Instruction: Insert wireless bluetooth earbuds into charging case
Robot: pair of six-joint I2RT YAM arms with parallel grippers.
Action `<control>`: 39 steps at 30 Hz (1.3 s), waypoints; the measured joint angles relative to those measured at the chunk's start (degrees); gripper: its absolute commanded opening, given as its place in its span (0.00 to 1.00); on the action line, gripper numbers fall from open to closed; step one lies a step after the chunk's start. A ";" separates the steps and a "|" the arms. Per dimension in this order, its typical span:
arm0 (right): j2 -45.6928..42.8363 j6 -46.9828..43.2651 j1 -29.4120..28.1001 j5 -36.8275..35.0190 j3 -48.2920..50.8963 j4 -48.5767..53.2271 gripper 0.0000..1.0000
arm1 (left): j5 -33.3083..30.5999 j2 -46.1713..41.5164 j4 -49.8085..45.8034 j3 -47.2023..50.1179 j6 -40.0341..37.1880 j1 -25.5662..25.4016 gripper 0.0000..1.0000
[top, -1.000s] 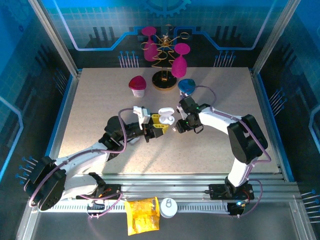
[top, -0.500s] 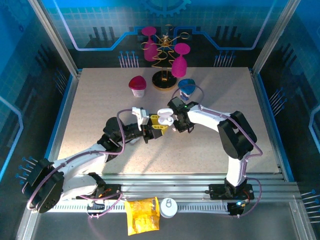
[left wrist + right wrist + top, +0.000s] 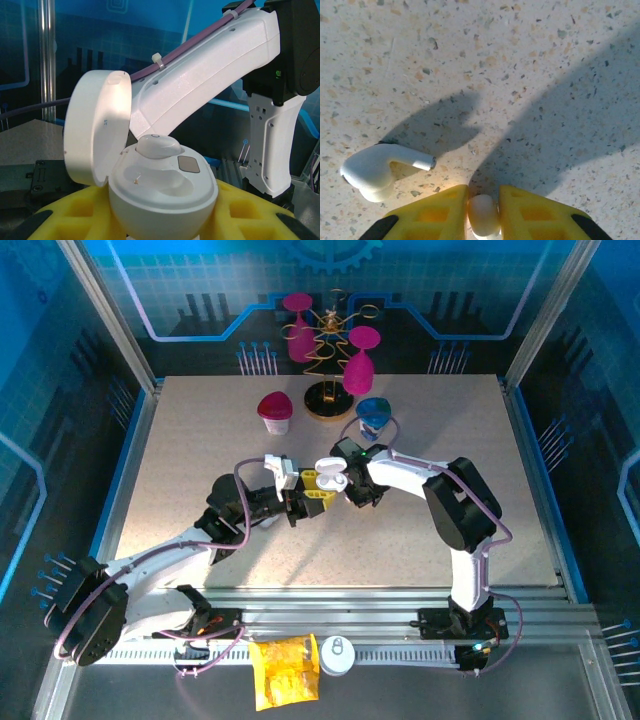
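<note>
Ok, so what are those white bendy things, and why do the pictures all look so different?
They are two robot arms with pinchers instead of hands. One picture looks down from above; the other two come from little cameras on the wrists. The left pincher holds an open white case with one earbud sitting in it. The right pincher pinches a second earbud down at the speckled table, and a third earbud lies there beside it.

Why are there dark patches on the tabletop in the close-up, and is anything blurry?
Right wrist view: hard-edged shadows cross the table; the loose earbud casts its own; the pinched earbud looks slightly soft. Left wrist view: light glares off the charging case lid; the yellow left end effector below looks soft.
</note>
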State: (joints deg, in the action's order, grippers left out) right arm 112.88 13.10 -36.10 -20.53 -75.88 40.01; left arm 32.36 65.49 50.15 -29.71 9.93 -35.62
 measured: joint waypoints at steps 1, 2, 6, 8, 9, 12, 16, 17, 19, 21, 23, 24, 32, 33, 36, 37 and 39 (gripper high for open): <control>0.00 0.02 0.00 -0.11 0.00 0.07 0.18 | 0.00 0.00 -0.02 0.00 0.00 0.00 0.26; 0.00 0.00 0.00 -0.24 0.00 0.07 0.17 | 0.00 0.00 -0.11 0.00 -0.02 0.00 0.26; -0.17 0.00 0.04 -0.46 0.04 0.09 0.16 | 0.00 0.00 -0.24 0.00 -0.24 0.00 0.26; -1.01 0.02 0.17 -0.31 0.44 0.02 0.16 | -0.02 0.00 -0.22 0.00 -0.50 0.00 0.26; -2.05 0.17 0.35 -0.02 0.94 0.02 0.16 | -0.02 0.00 -0.22 0.00 -0.70 0.00 0.26; -6.54 0.48 1.33 1.27 2.91 -0.04 0.16 | -0.04 0.07 -0.17 0.00 -0.90 0.00 0.26; -14.84 1.38 4.15 4.92 6.27 -1.03 0.15 | -0.11 0.50 0.22 0.00 -0.90 0.00 0.26; -17.40 1.77 5.25 6.58 7.50 -1.49 0.15 | -0.11 0.74 0.52 0.00 -0.90 0.00 0.26; -22.75 2.58 7.67 10.47 10.01 -2.23 0.15 | -0.11 1.27 1.25 0.00 -0.87 0.00 0.26; -28.70 3.67 10.54 15.37 12.44 -2.99 0.15 | -0.13 1.77 1.88 0.00 -0.87 0.00 0.26; -33.94 4.81 13.14 20.44 14.14 -3.63 0.15 | -0.11 2.25 2.45 0.00 -0.87 0.00 0.26; -36.33 5.40 14.40 23.32 14.75 -3.85 0.15 | -0.11 2.45 2.69 0.00 -0.87 0.00 0.26; -48.52 11.47 19.69 43.58 15.91 -5.35 0.13 | -0.13 4.42 2.97 0.00 -0.87 0.00 0.26; -49.51 12.79 19.91 45.46 16.00 -5.73 0.13 | -0.13 4.63 3.10 0.00 -0.87 0.00 0.26; -51.58 17.99 21.20 50.53 16.76 -8.00 0.13 | -0.11 4.96 3.43 0.00 -0.87 0.00 0.26; -51.87 19.91 21.84 51.91 17.14 -8.81 0.13 | -0.13 5.03 3.61 0.00 -0.87 0.00 0.26; -52.09 24.52 23.61 54.71 18.60 -11.04 0.12 | -0.11 5.07 4.15 -0.02 -0.87 0.00 0.26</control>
State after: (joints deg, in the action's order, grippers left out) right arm 60.80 37.63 -12.49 34.17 -57.28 28.97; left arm 32.25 70.57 54.30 -29.74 9.06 -35.62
